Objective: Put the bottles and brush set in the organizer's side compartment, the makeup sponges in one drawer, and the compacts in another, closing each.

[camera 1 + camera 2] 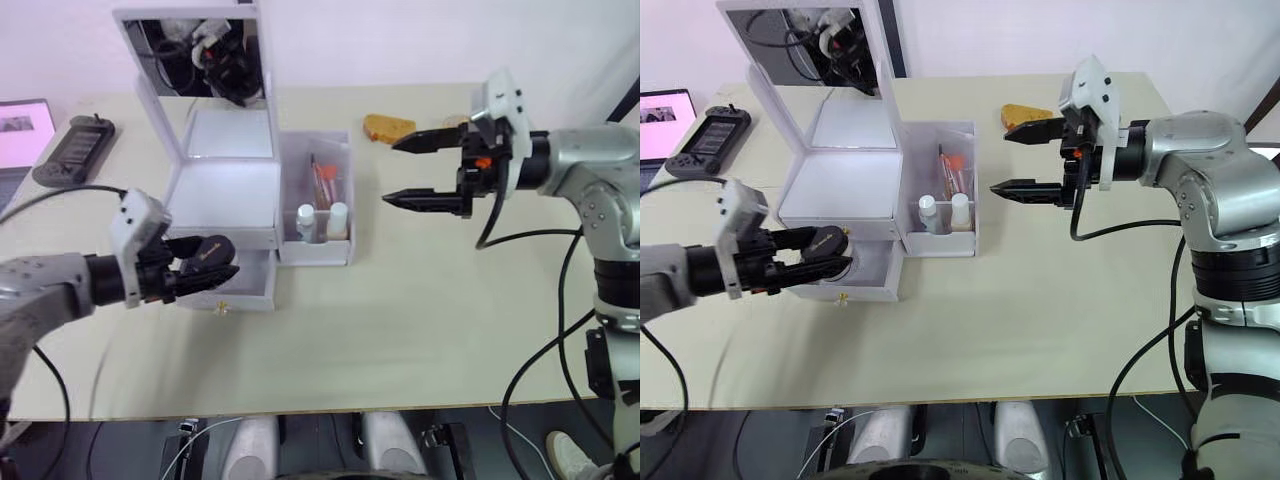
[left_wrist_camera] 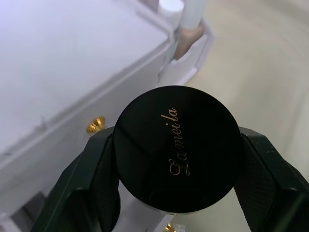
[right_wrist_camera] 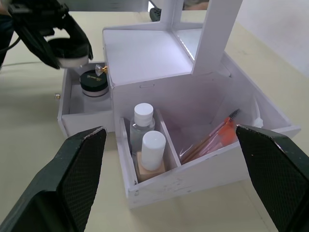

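Left gripper clamps black-lidded compact by its rim, above pulled-out lower drawer of organizer. 2nd compact lies inside that drawer. Upper drawer is shut, gold knob showing. Side compartment holds 2 bottles in front section, brush set leaning behind divider. Mirror lid stands upright. Right gripper hangs over table beside organizer, fingers spread wide, holding nothing
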